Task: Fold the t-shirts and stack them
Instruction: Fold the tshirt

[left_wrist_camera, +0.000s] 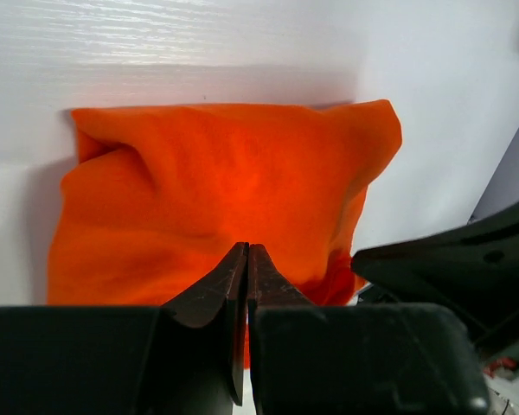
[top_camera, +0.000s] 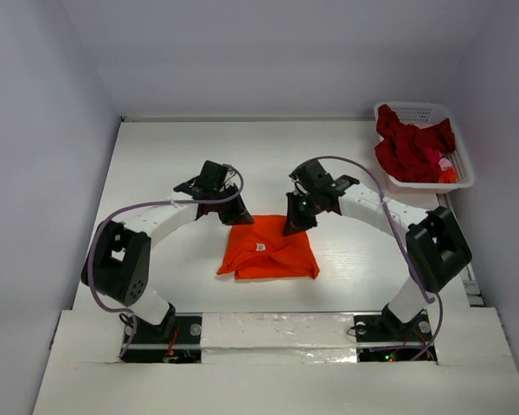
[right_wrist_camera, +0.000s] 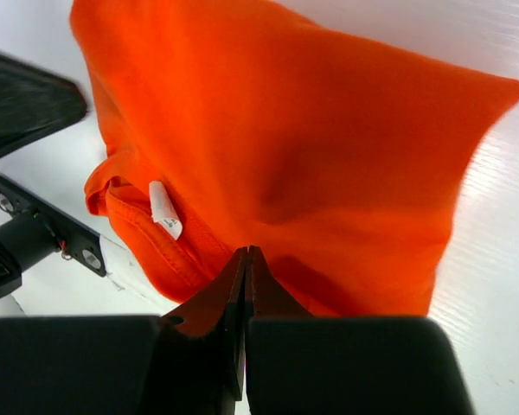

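**Spotter:** Where's the shirt on your feed?

**Me:** The orange t-shirt (top_camera: pixel 268 251) lies as a rough square on the surface (top_camera: pixel 156 164), in the middle between my two arms, with its white neck label (top_camera: pixel 261 247) facing up. The dark red t-shirts (top_camera: pixel 411 147) are heaped in the basket (top_camera: pixel 464 177) at the far right corner.

**Spotter:** And the fingers?

**Me:** Both pairs are clenched tight. The left fingers (left_wrist_camera: pixel 246 259) sit at the far left corner of the square and the right fingers (right_wrist_camera: pixel 246 259) well in from the far right corner, tips down over the cloth. No gap shows in either wrist view, and neither pair has a pinch of fabric in it.

**Spotter:** How do you want to run the fold?

**Me:** I judge this shirt is close to its last fold. I'd take both far corners at the same height, catch every layer, and bring them toward me together so the edge lands square on the near edge. If one side leads, the fold will skew. Then I'd press it flat before fetching a red one.
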{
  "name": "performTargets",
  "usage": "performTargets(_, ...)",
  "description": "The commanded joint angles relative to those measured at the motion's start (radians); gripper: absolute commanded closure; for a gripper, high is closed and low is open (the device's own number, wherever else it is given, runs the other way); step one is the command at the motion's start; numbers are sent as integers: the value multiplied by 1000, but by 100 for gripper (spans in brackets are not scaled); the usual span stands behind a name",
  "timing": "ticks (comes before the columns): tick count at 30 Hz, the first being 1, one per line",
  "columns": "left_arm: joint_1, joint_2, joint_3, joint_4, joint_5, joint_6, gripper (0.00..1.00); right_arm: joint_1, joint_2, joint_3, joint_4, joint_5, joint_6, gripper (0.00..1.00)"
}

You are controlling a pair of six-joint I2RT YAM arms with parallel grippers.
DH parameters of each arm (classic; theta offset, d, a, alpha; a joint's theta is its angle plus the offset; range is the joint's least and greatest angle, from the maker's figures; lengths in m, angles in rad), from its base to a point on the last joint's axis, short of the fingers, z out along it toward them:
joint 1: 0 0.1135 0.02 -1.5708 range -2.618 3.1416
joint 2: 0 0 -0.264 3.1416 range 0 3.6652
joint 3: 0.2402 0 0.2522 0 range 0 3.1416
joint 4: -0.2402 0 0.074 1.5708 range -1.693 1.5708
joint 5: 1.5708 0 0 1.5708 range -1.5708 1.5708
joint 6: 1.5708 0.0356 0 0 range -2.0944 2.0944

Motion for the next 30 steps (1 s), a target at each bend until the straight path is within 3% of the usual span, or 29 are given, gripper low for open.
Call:
performTargets(1,-25,45,36,56,8,-12,100,37,-9,39,53,4,17,100)
performTargets(15,-46,166,-76,195,23,-29,100,169,-136,-128,53,67,121,100)
performTargets(26,-55,232,-44,209,37,-35,100,269,-478,-423,-5,128,299,100)
performTargets(30,-64,232,-10,188,31,-33,100,269,-549,-324,-79,205,279,100)
